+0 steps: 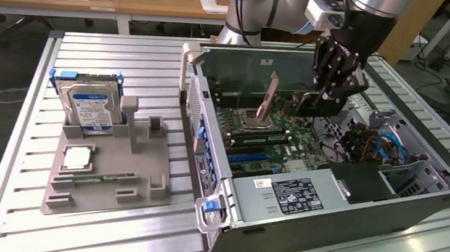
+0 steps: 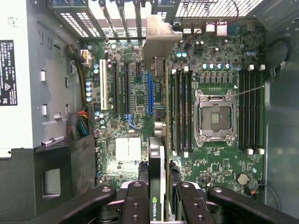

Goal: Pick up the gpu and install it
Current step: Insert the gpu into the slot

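My gripper [image 2: 161, 198] is clenched on the gpu [image 2: 156, 156], which hangs edge-down straight beneath my wrist, inside the open computer case [image 1: 416, 200] and over the motherboard [image 2: 219, 177]. Its long axis runs parallel to the expansion slots, pale bracket toward the rear grille, lower edge just beside the blue slot [image 2: 150, 93]. I judge it unseated. My arm reaches steeply down into the case

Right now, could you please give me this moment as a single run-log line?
gripper: shut on gpu | position: inside open computer case, over motherboard | hard drive: upright in grey holder
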`<state>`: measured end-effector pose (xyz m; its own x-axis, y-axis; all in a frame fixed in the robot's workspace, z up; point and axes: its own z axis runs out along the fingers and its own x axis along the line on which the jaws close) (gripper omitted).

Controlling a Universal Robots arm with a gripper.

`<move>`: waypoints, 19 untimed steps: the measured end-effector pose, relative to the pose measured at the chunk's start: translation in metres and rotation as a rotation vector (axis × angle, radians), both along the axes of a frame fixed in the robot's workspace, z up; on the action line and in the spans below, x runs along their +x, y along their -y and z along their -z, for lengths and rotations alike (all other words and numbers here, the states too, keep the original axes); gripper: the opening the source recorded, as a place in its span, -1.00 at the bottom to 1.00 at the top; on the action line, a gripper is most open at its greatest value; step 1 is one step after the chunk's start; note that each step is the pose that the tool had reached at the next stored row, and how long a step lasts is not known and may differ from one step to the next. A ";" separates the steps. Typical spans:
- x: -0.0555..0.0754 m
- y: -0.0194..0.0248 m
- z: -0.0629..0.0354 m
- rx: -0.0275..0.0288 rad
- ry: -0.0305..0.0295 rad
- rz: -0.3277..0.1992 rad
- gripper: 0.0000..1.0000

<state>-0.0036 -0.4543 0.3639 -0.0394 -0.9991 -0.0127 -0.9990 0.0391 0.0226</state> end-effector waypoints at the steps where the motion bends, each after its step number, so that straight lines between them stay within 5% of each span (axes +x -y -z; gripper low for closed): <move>1: 0.000 0.0000 0.0006 -0.0004 -0.0001 0.000 -0.45; 5: -0.001 0.0000 0.0047 -0.0004 0.0018 0.000 -0.45; 11: -0.007 0.0000 0.0123 -0.0004 0.0148 -0.003 -0.45; 19: -0.008 0.0000 0.0130 -0.0002 0.0152 -0.004 -0.45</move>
